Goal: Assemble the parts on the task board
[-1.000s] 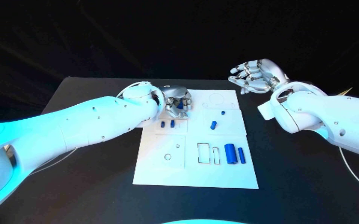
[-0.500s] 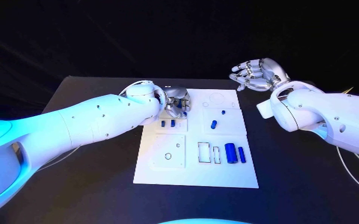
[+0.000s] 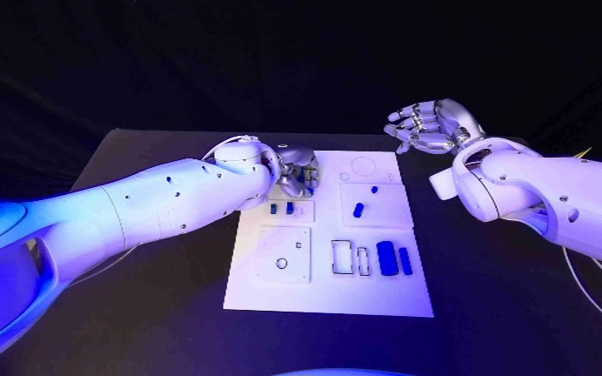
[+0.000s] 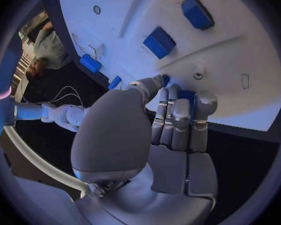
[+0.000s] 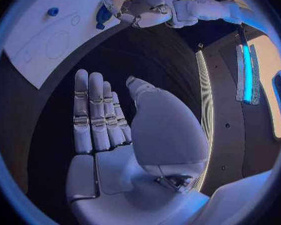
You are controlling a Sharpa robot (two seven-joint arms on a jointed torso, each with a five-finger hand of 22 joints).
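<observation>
Left robot hand (image 3: 297,176) curls around a blue part (image 4: 185,96) at the far left edge of the white board (image 3: 329,293); right robot hand (image 3: 431,128), fingers straight and empty, hovers beyond the board's far right corner over bare counter (image 3: 502,289).

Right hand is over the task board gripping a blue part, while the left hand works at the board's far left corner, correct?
Not quite. The right hand holds nothing: the right wrist view shows its fingers straight over bare black table, off the task board. The left hand is at the far left corner.
</observation>
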